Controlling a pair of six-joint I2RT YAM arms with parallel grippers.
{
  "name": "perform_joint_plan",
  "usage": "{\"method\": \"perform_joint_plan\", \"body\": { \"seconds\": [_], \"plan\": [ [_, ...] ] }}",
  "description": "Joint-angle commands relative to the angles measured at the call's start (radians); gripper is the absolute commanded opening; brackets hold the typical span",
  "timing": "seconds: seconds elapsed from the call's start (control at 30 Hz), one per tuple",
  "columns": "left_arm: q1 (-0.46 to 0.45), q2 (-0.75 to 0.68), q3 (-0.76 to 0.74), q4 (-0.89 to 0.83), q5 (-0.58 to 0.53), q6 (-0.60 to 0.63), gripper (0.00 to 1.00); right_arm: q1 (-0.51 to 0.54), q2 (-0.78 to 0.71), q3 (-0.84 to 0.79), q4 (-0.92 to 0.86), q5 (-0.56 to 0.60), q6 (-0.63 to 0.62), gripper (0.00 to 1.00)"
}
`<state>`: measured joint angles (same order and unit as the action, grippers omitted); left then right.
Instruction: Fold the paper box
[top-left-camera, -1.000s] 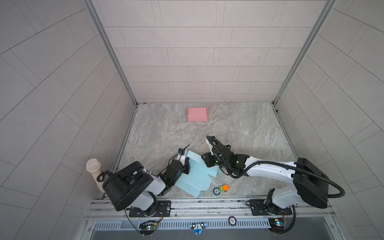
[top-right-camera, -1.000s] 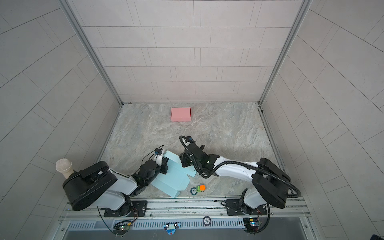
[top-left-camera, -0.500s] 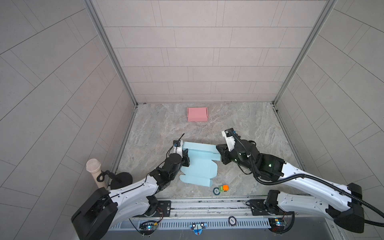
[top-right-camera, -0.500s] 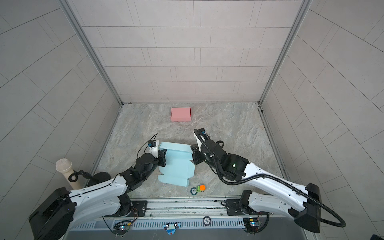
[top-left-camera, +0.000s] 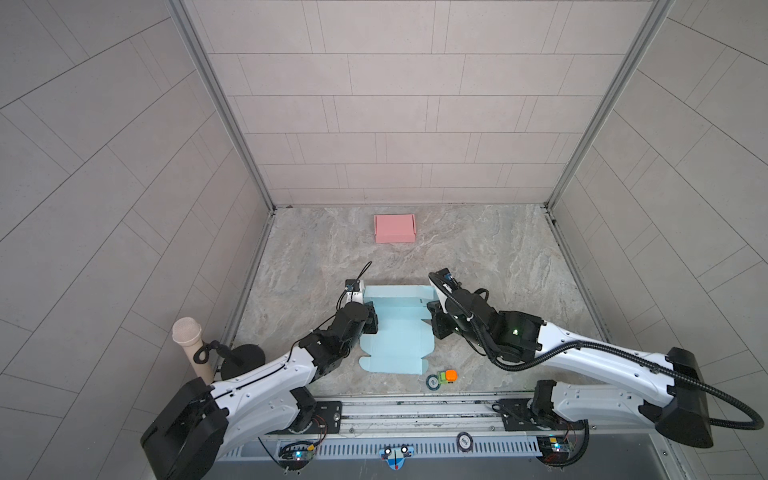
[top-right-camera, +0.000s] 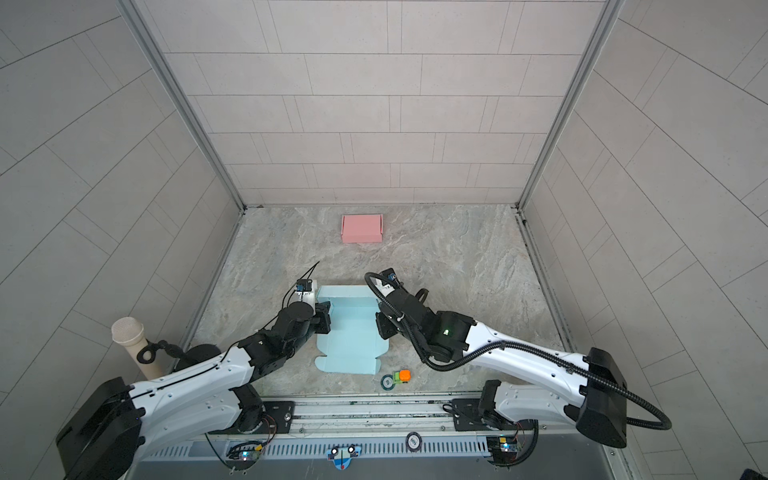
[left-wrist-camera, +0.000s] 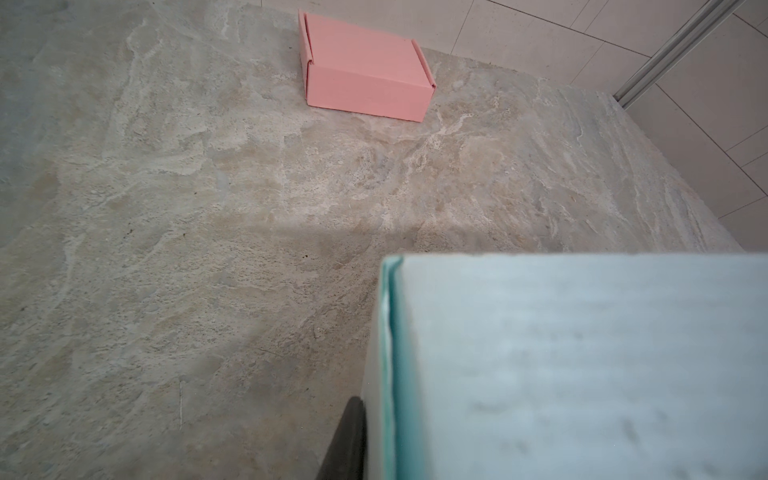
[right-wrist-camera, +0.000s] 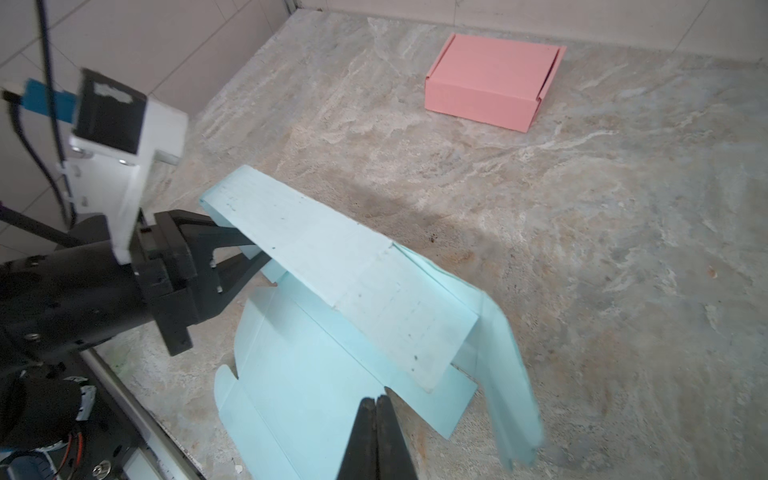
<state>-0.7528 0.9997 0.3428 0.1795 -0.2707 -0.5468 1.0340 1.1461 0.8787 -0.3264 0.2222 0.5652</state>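
The blue box lies half-folded near the front of the table, its back flap raised. The left gripper pinches its left wall. The right gripper is closed, with its tips at the box's right edge. A pink box sits well behind, and an orange toy just in front.

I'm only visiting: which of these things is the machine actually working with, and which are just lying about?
In the job: blue paper box, partly folded; left hand, gripping its side flap; right hand, shut, at the opposite edge.

Lying about: pink box, already folded, at the back; small orange and green toy and dark ring, near the front.
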Motion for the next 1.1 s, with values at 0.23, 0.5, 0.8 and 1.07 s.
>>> {"method": "perform_joint_plan", "body": {
  "seconds": [0.23,0.5,0.8,1.07],
  "plan": [
    [0.004,-0.017,-0.002,0.003,-0.005,-0.015,0.13,0.005,0.002,-0.001,0.032,0.098,0.07,0.05],
    [0.004,-0.029,-0.019,0.037,0.008,-0.013,0.13,-0.019,-0.059,-0.073,0.044,0.17,0.137,0.05],
    [0.004,-0.034,-0.031,0.036,0.017,-0.017,0.13,-0.025,-0.056,-0.049,0.1,0.151,0.128,0.05],
    [0.004,-0.041,-0.033,0.032,0.019,-0.006,0.13,-0.024,-0.004,-0.031,0.137,0.13,0.133,0.05]
  ]
}}
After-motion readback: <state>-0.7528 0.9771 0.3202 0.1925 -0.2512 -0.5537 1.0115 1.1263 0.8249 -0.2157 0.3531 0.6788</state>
